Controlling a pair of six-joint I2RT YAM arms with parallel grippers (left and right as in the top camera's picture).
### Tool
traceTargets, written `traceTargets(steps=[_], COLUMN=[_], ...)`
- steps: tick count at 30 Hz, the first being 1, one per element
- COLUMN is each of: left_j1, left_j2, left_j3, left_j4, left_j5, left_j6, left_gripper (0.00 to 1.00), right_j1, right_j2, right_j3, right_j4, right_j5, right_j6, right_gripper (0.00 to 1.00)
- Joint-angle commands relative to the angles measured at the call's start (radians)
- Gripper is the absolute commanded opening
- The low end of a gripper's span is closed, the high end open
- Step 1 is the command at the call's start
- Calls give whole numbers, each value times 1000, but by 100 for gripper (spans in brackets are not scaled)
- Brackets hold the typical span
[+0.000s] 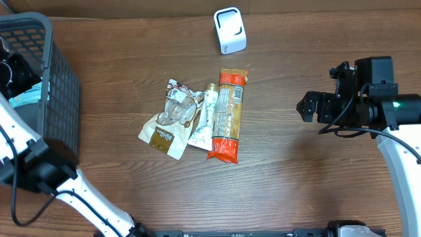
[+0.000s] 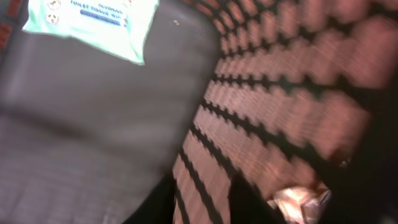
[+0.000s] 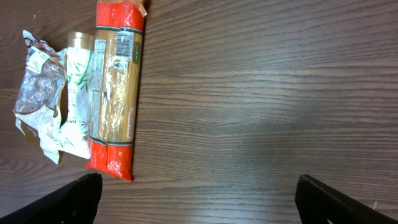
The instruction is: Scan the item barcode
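Note:
A white barcode scanner (image 1: 230,29) stands at the back of the table. Mid-table lie an orange pasta packet (image 1: 227,115), a white tube (image 1: 205,118) and a brown-and-white pouch (image 1: 161,135) with a clear window. The pasta packet (image 3: 117,93) shows its barcode side up in the right wrist view. My right gripper (image 3: 199,199) hovers open over bare wood to their right, holding nothing. My left gripper (image 2: 202,205) is down inside the black basket (image 1: 62,85). Its dark fingers (image 2: 161,205) stand a narrow gap apart, nothing between them. The view is blurred. A mint-green wipes pack (image 2: 93,22) lies on the basket floor.
The basket's mesh wall (image 2: 280,93) rises close beside the left fingers. A crinkled pale packet (image 2: 305,202) shows at the lower right of that view. The left arm's white link (image 1: 92,197) crosses the table's front left. The right arm (image 1: 395,131) fills the right edge.

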Motion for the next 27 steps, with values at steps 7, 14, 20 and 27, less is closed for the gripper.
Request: traceTargets(steps=[7, 14, 20, 27], left_j1=[-22, -24, -15, 28], left_j2=[-362, -708, -1083, -1045], left_j3=[-139, -529, -1018, -1100], left_j4=[-29, 120, 591, 1053], left_j5=[43, 50, -29, -151], left_j6=[94, 137, 84, 49], left_gripper=[9, 27, 89, 100], right_j1=[5, 5, 5, 5], right_j2=[-1, -1, -1, -1], right_j3=[-5, -5, -5, -5], right_j4=[-15, -25, -24, -35], right_j5=[-12, -12, -12, -12], right_j6=[-1, -2, -5, -5], right_gripper=[100, 100, 100, 100])
